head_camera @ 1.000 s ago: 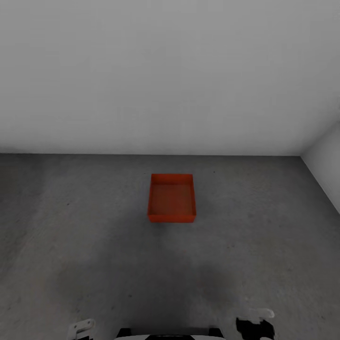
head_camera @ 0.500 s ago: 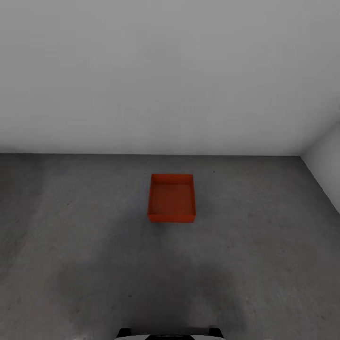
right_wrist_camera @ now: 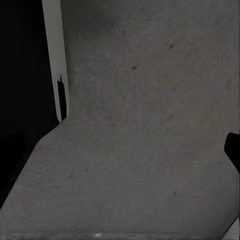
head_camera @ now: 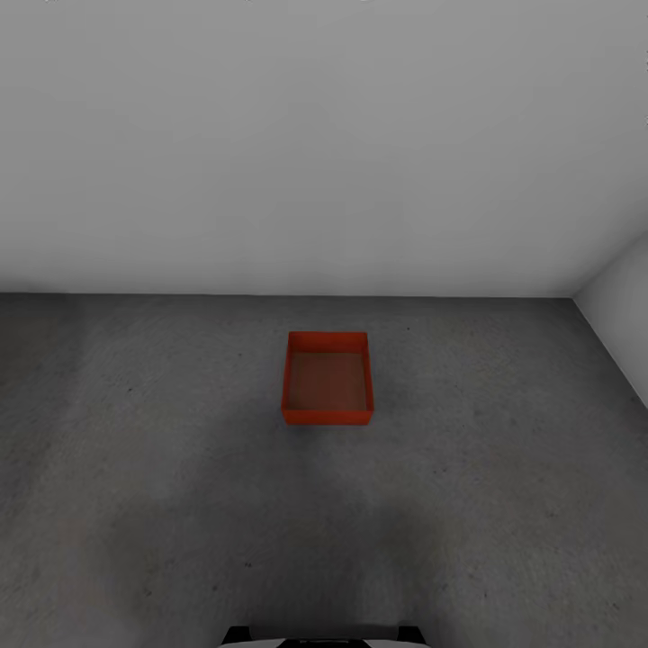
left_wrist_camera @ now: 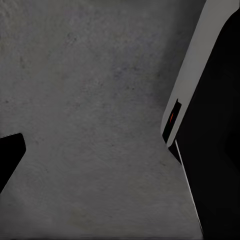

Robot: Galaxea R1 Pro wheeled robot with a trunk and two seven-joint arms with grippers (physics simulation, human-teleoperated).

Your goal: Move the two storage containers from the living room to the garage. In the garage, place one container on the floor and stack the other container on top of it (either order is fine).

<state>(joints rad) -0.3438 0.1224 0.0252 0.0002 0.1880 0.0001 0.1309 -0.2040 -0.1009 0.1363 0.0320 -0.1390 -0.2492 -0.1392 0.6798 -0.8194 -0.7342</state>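
A: Looking down from the head camera, what sits nearest?

B: A sliver of the robot's own white and black trunk (head_camera: 322, 636) at the lower edge, then bare concrete floor (head_camera: 162, 504), dark grey and mottled.

A: And the wrist cameras?

B: Both look along that same floor from close up. The left wrist view has a white-edged dark panel of the robot's body (left_wrist_camera: 210, 120), with a small orange light on it, down one side and a dark tip (left_wrist_camera: 9, 155) at the other. The right wrist view has a similar white-edged dark panel (right_wrist_camera: 30, 75) and a small dark tip (right_wrist_camera: 233, 150) at the opposite edge. I cannot tell from these tips whether either tool is spread or pressed together.

A: Where is the container?

B: One orange-red storage container (head_camera: 327, 378) stands upright on the floor in the middle of the head view, open side up, with nothing inside it.

A: Room around it?

B: Open floor on every side. The pale grey back wall (head_camera: 306, 153) lies beyond it, well apart, and a side wall (head_camera: 621, 324) closes in at the far right corner.
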